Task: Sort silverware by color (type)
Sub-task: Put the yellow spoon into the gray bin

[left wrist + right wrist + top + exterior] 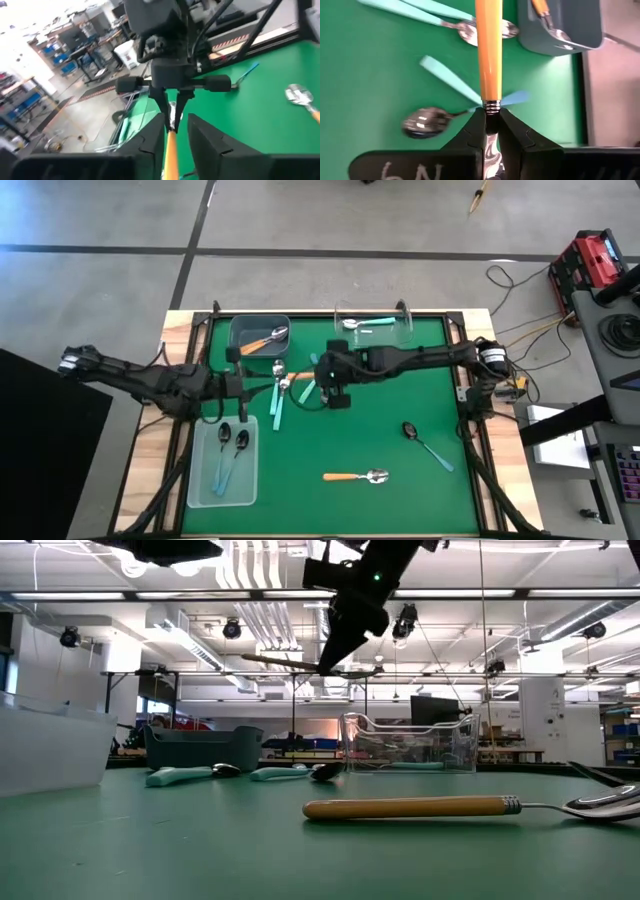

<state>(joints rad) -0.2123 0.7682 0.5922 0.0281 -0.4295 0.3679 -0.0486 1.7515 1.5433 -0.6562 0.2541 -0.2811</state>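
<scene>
An orange-handled spoon [489, 50] hangs in the air above the far left part of the green table [380, 420]. My right gripper [492, 112] is shut on it. Its handle [171, 152] ends short of the open fingers of my left gripper [177, 120], which comes in from the left [262, 384]. Those fingers do not touch the handle. Teal-handled spoons [278, 406] lie under the two grippers. A second orange spoon [355, 476] and a dark spoon [425, 442] lie on the table. My right gripper pinches the orange spoon at its metal neck [491, 106], just below the handle's collar, between its two fingers [474, 131]. The fingers slant down from the table's right. The spoon is lifted clear, and its handle sticks out about level [280, 660] toward my left gripper.
A grey bin [246, 328] at the far left holds an orange spoon. A clear bin [400, 330] at the far edge holds a teal spoon. A clear tray [205, 480] at the near left holds two dark spoons with light-blue handles.
</scene>
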